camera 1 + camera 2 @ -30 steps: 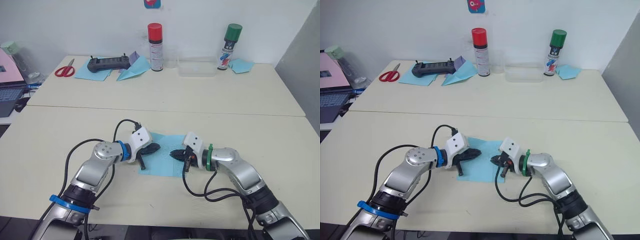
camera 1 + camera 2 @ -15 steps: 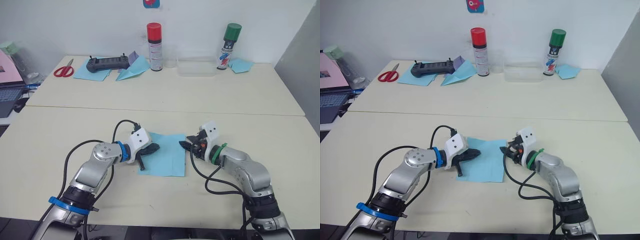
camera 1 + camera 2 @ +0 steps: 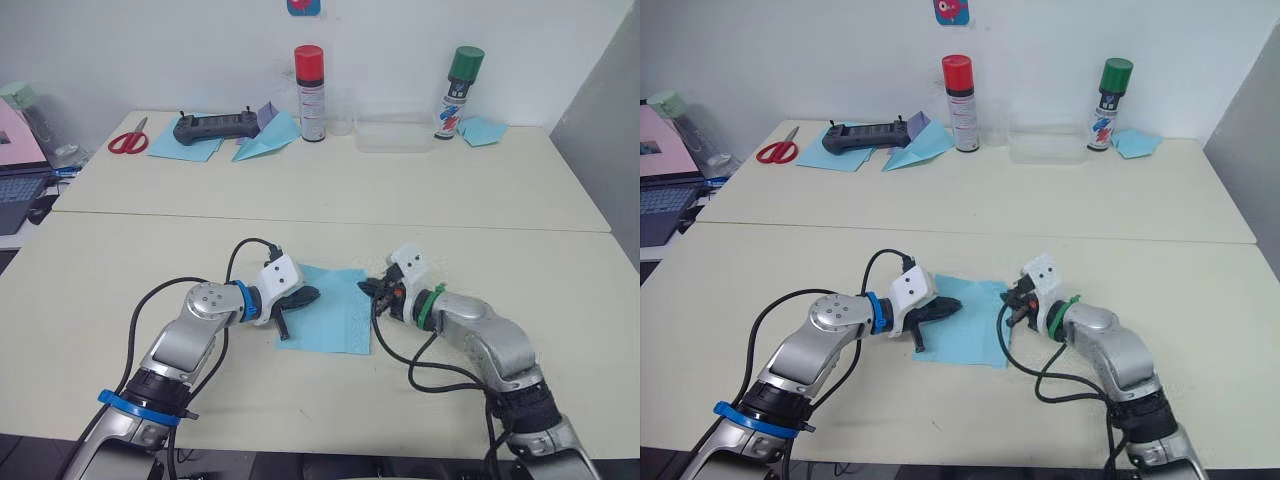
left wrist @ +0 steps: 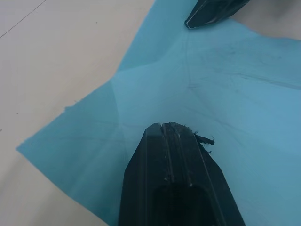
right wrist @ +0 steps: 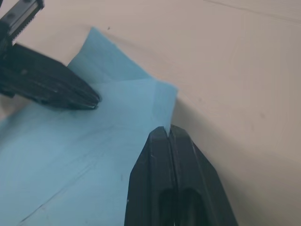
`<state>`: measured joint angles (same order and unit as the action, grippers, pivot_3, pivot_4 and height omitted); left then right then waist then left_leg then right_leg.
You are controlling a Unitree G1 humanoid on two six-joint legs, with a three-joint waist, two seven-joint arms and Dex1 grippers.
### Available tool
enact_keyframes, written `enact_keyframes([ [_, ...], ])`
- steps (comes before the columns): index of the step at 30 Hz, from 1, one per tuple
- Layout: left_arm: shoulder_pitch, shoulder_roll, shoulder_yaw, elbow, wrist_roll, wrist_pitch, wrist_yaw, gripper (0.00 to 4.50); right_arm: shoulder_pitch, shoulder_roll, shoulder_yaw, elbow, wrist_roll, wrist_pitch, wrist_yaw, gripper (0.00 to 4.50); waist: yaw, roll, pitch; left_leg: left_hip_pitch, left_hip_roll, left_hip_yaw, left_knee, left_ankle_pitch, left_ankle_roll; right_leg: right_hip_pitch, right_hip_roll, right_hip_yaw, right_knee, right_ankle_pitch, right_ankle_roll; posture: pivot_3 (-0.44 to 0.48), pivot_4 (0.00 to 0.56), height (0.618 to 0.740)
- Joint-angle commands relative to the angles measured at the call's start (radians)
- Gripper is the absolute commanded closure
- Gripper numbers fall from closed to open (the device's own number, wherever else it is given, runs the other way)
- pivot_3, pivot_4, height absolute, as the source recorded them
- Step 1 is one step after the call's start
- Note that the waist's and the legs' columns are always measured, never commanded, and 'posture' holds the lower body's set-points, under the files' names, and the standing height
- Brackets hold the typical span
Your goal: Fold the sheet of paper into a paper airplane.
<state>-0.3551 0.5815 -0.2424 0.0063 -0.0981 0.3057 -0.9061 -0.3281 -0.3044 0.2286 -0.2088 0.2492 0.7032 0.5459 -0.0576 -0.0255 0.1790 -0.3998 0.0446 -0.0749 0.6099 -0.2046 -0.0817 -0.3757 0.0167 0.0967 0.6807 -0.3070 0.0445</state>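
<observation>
Matt, creased sheet of paper [image 3: 333, 309] on smooth matt table [image 3: 150, 260].

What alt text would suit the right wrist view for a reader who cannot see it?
The right gripper, fingers shut, meets the edge of the paper by its raised corner. The left gripper, shut, rests on the paper on a table.

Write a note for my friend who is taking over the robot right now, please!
Left end effector: shut, tips pressing the sheet of paper flat on the near table.
Right end effector: shut at the sheet's right edge, where a corner lifts slightly; whether it pinches the paper is unclear.
Done: the sheet carries faint creases but lies nearly flat; no airplane shape yet.
Left: all the folds into a paper airplane.
Far table: scissors, controller, two spray cans, a finished blue plane. Leave them.
</observation>
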Motion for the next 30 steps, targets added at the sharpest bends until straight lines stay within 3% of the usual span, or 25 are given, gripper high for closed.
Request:
enact_keyframes([
  [1,0.023,0.013,-0.025,0.029,0.039,0.008,0.0,4.5,0.006,-0.025,0.033,-0.018,-0.034,-0.106,0.04,4.44,0.0,0.0,0.0,0.0,0.0,0.0,0.0,0.0,0.0,0.0,0.0,0.0,0.0,0.0,0.0,0.0,0.15,0.74],
  [9,0.0,-0.003,0.016,0.095,0.01,0.029,0.015,4.5,-0.005,-0.035,0.112,-0.004,-0.079,-0.185,0.086,4.44,0.0,0.0,0.0,0.0,0.0,0.0,0.0,0.0,0.0,0.0,0.0,0.0,0.0,0.0,0.0,0.0,0.15,0.74],
  [17,-0.056,-0.053,0.125,0.129,-0.135,0.23,0.019,4.5,-0.03,-0.038,0.173,0.054,-0.166,-0.211,0.085,4.44,0.0,0.0,0.0,0.001,0.0,0.0,0.001,0.0,0.0,0.001,0.0,0.0,0.001,0.0,0.0,0.0,0.15,0.74],
  [24,-0.096,-0.033,0.132,0.104,-0.193,0.273,-0.037,4.5,-0.054,-0.042,0.202,0.095,-0.221,-0.224,0.094,4.44,-0.001,0.0,0.0,0.0,0.0,0.0,0.0,0.0,0.0,0.0,0.0,0.0,0.001,0.0,0.0,0.0,0.15,0.74],
  [30,-0.162,-0.086,0.106,0.098,-0.187,0.246,-0.026,4.5,-0.066,-0.051,0.207,0.11,-0.241,-0.217,0.115,4.44,0.0,-0.001,0.0,0.0,0.0,0.0,0.001,0.0,0.0,0.0,0.0,0.0,0.001,0.0,0.0,0.0,0.15,0.74],
])
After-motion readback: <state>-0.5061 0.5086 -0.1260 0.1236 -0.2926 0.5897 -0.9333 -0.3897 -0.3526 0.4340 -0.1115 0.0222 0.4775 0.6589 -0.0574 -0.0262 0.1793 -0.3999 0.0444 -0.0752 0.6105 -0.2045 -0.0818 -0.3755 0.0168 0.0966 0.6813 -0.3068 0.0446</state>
